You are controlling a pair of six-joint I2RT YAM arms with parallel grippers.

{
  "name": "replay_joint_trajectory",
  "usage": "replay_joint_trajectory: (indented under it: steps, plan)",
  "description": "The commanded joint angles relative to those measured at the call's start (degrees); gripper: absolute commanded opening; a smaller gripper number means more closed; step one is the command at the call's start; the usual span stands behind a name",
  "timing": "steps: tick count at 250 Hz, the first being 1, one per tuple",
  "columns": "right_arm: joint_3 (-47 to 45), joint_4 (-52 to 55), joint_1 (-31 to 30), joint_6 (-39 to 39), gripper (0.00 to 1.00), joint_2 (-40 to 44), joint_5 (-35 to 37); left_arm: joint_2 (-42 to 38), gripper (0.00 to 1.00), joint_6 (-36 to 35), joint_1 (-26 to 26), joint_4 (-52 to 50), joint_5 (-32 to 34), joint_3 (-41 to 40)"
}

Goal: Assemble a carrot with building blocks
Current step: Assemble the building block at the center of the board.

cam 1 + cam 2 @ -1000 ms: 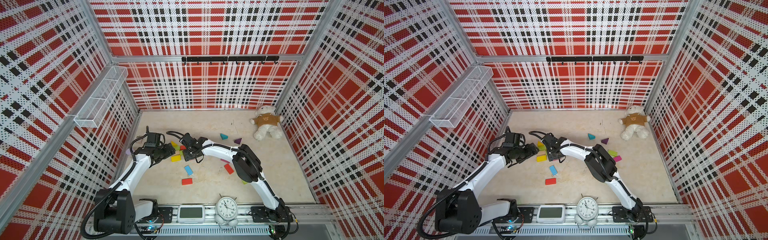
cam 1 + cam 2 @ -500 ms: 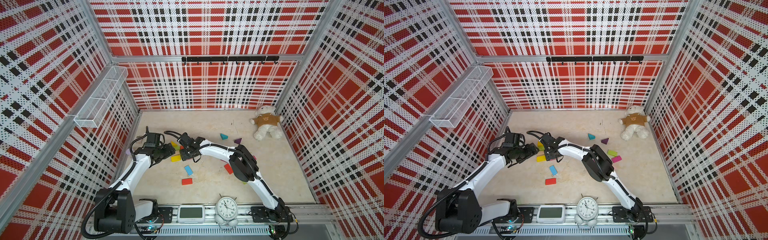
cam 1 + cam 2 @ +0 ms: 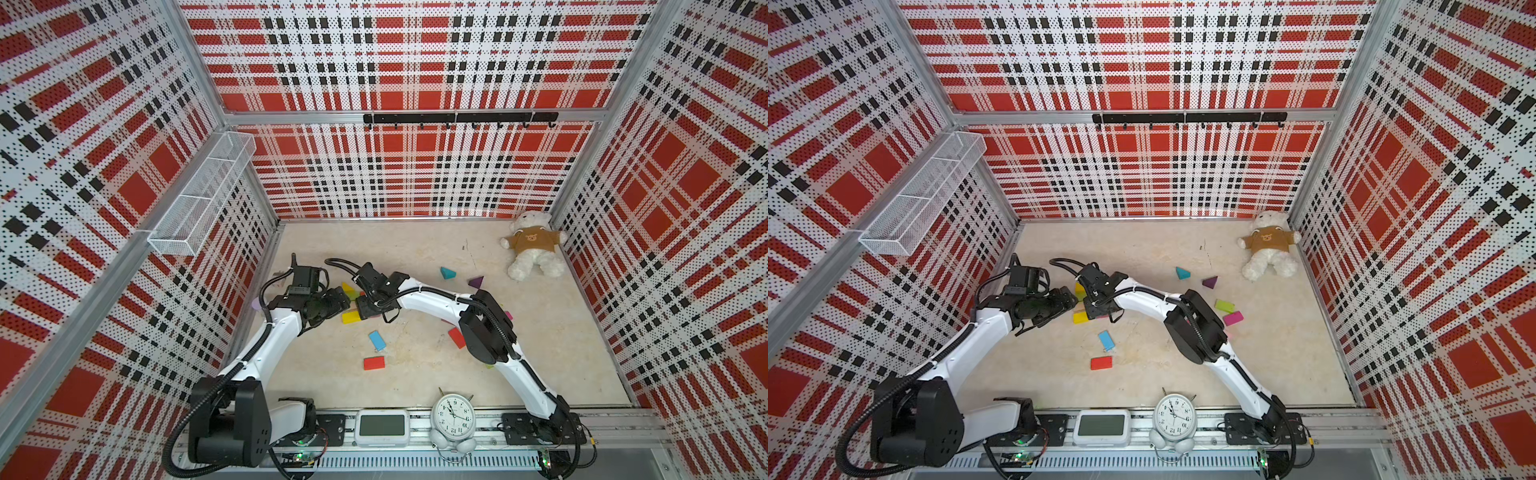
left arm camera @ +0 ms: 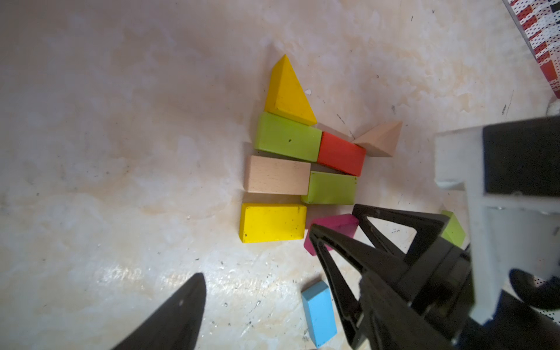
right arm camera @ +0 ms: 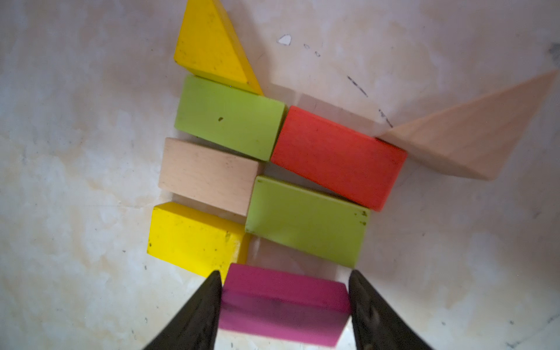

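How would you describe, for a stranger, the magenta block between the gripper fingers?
On the table's left side sits a cluster of blocks. Beside its yellow rectangle, the magenta block is between the right gripper's fingers: the only magenta piece there.

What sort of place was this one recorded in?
Most likely a lab robot test cell: plaid perforated panels wall in the tabletop, a left arm and right arm are bolted to a front rail, and a teddy bear and alarm clock sit as props.
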State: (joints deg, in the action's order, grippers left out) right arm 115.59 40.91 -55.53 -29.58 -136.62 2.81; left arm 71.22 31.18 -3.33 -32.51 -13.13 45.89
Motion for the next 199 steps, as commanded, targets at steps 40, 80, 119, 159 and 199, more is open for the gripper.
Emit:
replay_joint_trajectory:
  steps: [40,80,119,159,199]
  plan:
    - [0.9,-2.2,-0.2,-0.1,0.72,1.1,0.8,-0.1,0.83,-0.6,0.5,1.0,-0.4,-0.8]
    - [-0.9,-4.0,-0.2,0.1,0.72,3.7,0.9,-0.1,0.82,-0.6,0.5,1.0,-0.4,-0.9]
    - [-5.4,-6.6,-0.3,0.4,0.72,8.5,1.1,-0.3,0.82,-0.3,0.5,1.0,-0.4,-1.0]
    - [-9.0,-8.2,-0.3,2.0,0.65,11.0,1.1,-0.1,0.79,-0.2,0.1,1.2,-0.3,-1.1]
    - [-8.3,-8.3,-0.5,2.8,0.44,8.9,-1.4,-0.4,0.74,0.0,-0.1,1.2,-0.2,-1.4]
